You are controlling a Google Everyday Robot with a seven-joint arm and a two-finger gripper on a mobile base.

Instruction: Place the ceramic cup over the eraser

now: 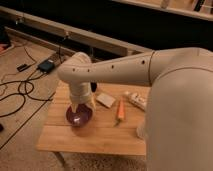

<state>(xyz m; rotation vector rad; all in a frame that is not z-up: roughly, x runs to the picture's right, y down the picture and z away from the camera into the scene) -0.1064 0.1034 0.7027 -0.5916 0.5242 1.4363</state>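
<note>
Ceramic cup [141,131], seen only as a small white rounded shape at the right front edge of the table [100,139], sits pressed against the robot's broad white arm [165,90], which hides most of it; whether it stands mouth-up or mouth-down cannot be told. The eraser [93,86], a small black block, stands upright with its long axis vertical near the table's back edge, partly behind the arm's wrist. The end effector [81,106] hangs at the left of the table directly above a dark purple bowl [79,118]; it is partly open, and nothing can be made out inside the round, glossy bowl. Just right of the bowl lies a flat white rectangular block [105,99], set at a slant. Beyond it, an orange, carrot-like stick [120,110] points front to back, and a pale oblong packet [136,100] lies near the arm. The table is light, plain wood; black cables [20,95] loop across the tan floor to its left.
</note>
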